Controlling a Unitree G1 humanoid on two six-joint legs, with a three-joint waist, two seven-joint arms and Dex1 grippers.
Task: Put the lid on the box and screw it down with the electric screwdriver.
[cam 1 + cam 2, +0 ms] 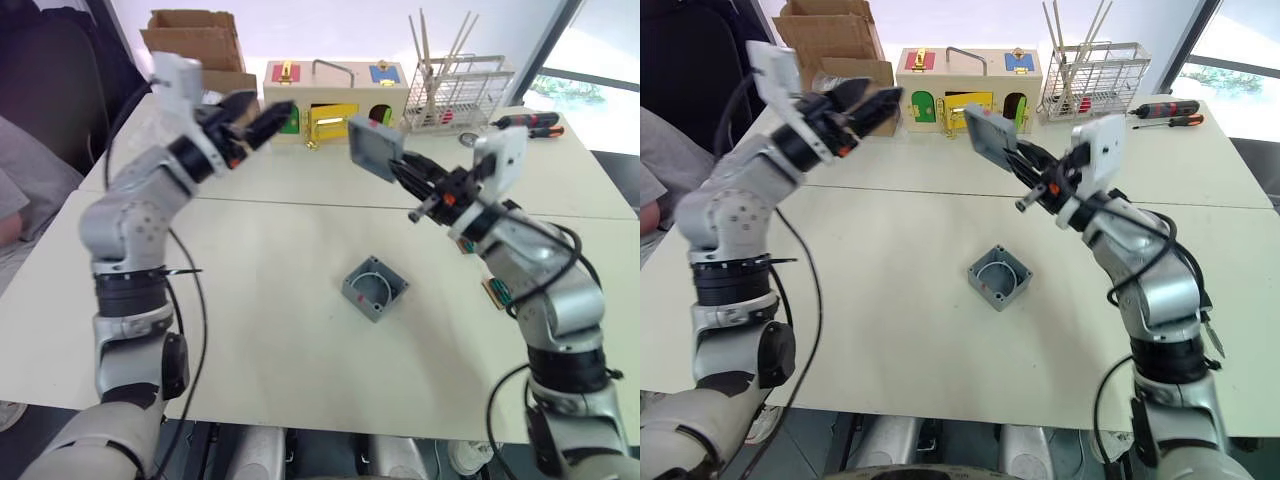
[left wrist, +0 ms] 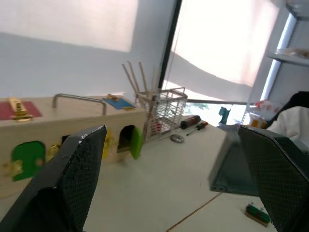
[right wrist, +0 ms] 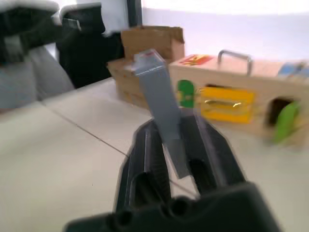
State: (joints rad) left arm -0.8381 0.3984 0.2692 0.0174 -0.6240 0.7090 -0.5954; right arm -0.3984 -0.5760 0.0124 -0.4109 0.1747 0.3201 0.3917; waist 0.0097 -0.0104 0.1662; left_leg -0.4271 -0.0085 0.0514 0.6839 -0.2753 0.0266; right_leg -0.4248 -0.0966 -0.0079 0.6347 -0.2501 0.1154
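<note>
Right tool [image 1: 398, 168] is closed on the lid [image 1: 373, 147], which is held tilted in the air above the surface [image 1: 280, 300], its lower edge pinched between the black fingers [image 3: 147, 145]. Left tool [image 1: 250, 117] is raised well clear of the surface with its fingers spread wide and nothing between them. The box [image 1: 375, 287] is seen open side up on the pale surface, below the lid and apart from both tools — bare surface lies all around it. Along the far edge a wooden box with coloured doors [image 1: 335, 100], a cardboard carton [image 1: 200, 45] and a wire rack [image 1: 455, 95] are lined up; slim hand screwdrivers [image 1: 530, 123] lie just beside the rack. A seam [image 1: 330, 207] is seen crossing the surface between the box and that far row.
</note>
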